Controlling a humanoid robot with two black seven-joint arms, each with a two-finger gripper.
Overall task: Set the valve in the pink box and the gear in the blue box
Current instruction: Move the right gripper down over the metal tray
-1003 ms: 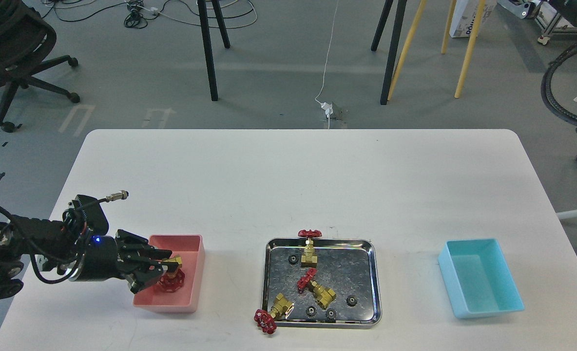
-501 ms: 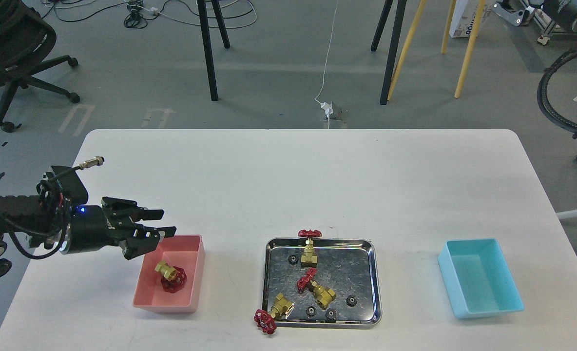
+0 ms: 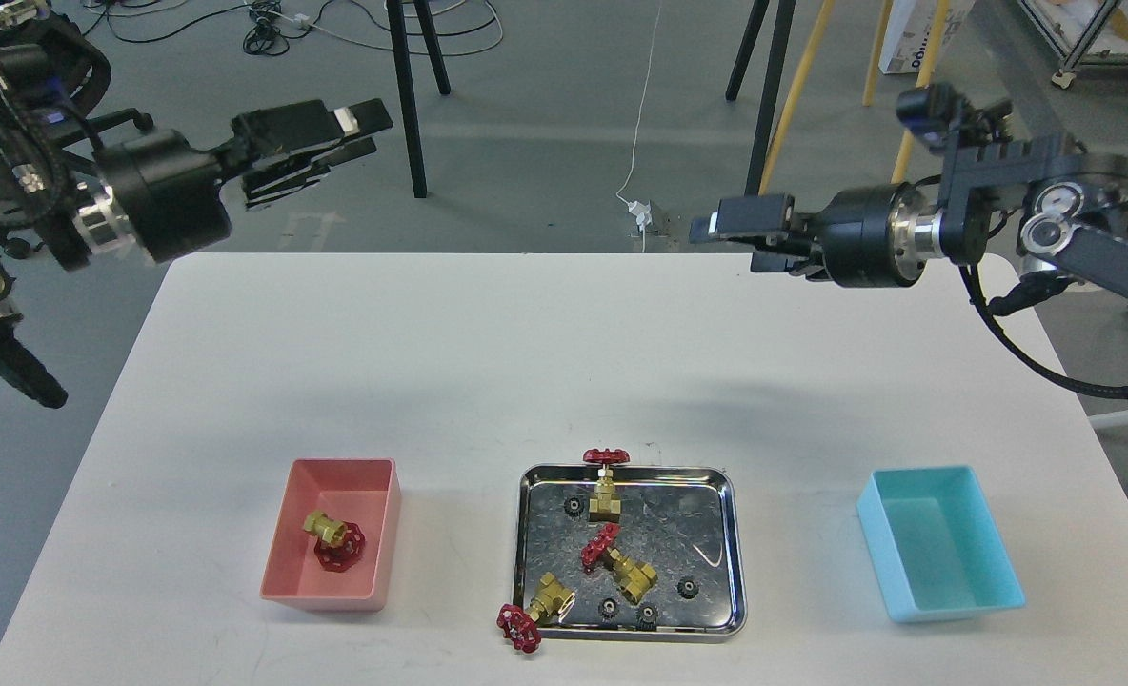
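Observation:
One valve (image 3: 333, 543) lies in the pink box (image 3: 373, 534). Three more valves are at the steel tray (image 3: 733, 543): one (image 3: 605, 484) at the far rim, one (image 3: 618, 562) in the middle, one (image 3: 537, 610) with its red wheel over the front-left rim. Several black gears lie in the tray, such as one gear (image 3: 687, 588) at the right. The blue box (image 3: 940, 543) is empty. My left gripper (image 3: 359, 133) is open and empty, high above the table's far left. My right gripper (image 3: 731, 233) hangs high over the far right, empty; its fingers cannot be told apart.
The white table (image 3: 564, 362) ends just beyond both grippers. On the floor behind it stand black and yellow stand legs (image 3: 769, 105), an office chair (image 3: 40, 105) and cables.
My left gripper has risen from just over the pink box up to the far left, leaving the valve in the box. My right arm has come into view at the upper right.

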